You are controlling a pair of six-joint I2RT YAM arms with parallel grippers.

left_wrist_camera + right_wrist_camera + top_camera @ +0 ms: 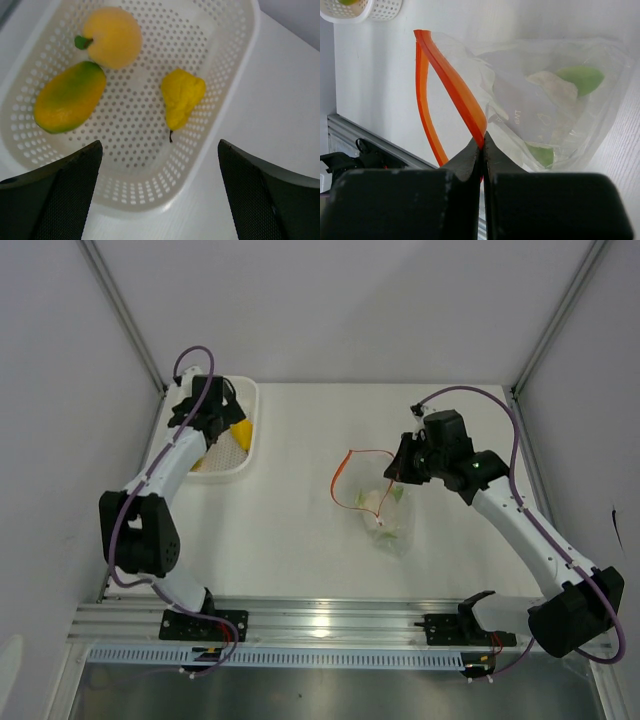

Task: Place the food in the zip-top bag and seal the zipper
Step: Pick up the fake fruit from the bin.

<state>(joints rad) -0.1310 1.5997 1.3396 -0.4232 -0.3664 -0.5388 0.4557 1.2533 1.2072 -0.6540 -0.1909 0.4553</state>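
Left hand: the left hand (160, 167) hangs above the white perforated plastic basket (235, 75) at the far left of the white table (300, 550), its two dark fingers (65, 195) spread wide with nothing between them.
Basket: three toy foods lie inside, two of them touching. A round orange fruit with a green leaf (112, 36) lies at the far end, a yellow-green mango-shaped fruit (70, 97) is just beside it on the left, and a yellow pear-shaped fruit (182, 95) lies toward the right wall, stem pointing at the hand.
Right hand: the right hand (482, 145) is closed tight, its fingertips pinching the orange-red zipper strip (455, 90) at one spot.
Bag: the clear crinkly plastic zip-top bag (520, 115) lies on the table right of centre, well apart from the basket. Its mouth gapes open, and the strip's two sides bow apart in a loop.
Inside the bag: a white cauliflower-like piece with green leaves (580, 79) rests at the closed end, seen through the plastic.
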